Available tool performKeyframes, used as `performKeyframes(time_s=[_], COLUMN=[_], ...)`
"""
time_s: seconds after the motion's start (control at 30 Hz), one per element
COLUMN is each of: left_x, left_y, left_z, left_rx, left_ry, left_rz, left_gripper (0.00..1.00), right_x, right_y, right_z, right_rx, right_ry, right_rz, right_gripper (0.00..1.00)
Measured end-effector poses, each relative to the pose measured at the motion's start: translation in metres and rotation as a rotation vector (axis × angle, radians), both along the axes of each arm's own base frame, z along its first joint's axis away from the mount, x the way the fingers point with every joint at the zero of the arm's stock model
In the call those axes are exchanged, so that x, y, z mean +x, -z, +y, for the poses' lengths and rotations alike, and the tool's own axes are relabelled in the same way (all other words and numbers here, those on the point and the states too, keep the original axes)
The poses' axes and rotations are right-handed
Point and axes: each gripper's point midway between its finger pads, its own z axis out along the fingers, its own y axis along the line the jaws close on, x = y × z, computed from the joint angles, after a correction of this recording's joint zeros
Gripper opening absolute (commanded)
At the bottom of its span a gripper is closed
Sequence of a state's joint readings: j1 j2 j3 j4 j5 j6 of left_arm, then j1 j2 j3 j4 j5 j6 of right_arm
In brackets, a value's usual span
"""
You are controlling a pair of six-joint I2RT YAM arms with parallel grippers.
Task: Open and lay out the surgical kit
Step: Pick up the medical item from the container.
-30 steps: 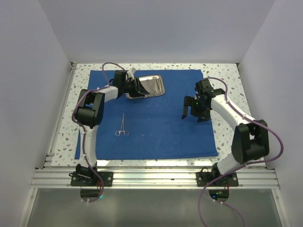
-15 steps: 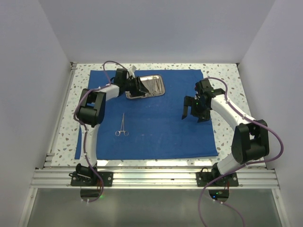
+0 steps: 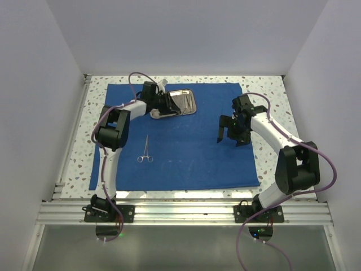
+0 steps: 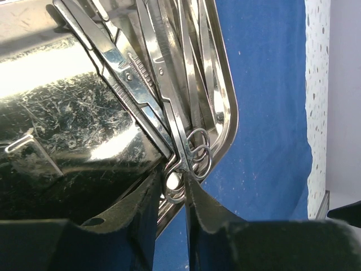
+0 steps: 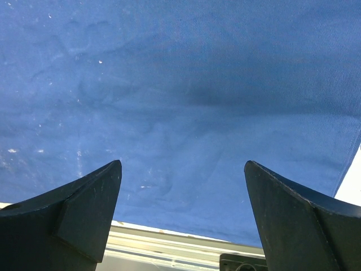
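Observation:
The royal-blue cloth wrap lies spread flat on the table. The steel tray sits on its far part, with several silver instruments bunched along the tray's rim. My left gripper is at the tray's near edge. In the left wrist view the left gripper is closing on the ring handle of one forceps. One other pair of forceps lies alone on the cloth at the left. My right gripper hangs open and empty above the cloth's right part, as the right wrist view shows.
Speckled tabletop borders the cloth at right and back. An aluminium rail runs along the near edge and also shows in the right wrist view. White walls enclose the left, right and back.
My left gripper has moved a little to the right at the tray's near edge. The right arm has not moved.

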State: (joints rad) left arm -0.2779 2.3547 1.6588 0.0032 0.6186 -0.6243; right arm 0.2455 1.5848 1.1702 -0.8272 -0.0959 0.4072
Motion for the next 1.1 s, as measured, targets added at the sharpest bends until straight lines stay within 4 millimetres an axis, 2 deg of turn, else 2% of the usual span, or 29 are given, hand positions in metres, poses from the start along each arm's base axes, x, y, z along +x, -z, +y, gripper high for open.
performKeyframes(time_s=[0.2, 0.3, 0.77, 1.1], left_x=[-0.002, -0.002, 0.004, 0.025], left_y=[0.005, 0.005, -0.001, -0.034], left_z=[0.002, 0.002, 0.007, 0.007], left_rx=[0.013, 0.013, 0.073, 0.083], left_ry=[-0.001, -0.001, 0.001, -0.004], left_rz=[0.012, 0.015, 0.004, -0.064], left_gripper=[0.12, 0.0, 0.0, 0.0], right_x=[0.0, 0.0, 0.001, 0.001], right_y=[0.0, 0.0, 0.0, 0.0], right_z=[0.0, 0.0, 0.0, 0.0], right_rx=[0.0, 0.0, 0.002, 0.002], right_ry=[0.0, 0.0, -0.001, -0.001], right_rz=[0.0, 0.0, -0.004, -0.005], right_gripper=[0.94, 0.94, 0.94, 0.94])
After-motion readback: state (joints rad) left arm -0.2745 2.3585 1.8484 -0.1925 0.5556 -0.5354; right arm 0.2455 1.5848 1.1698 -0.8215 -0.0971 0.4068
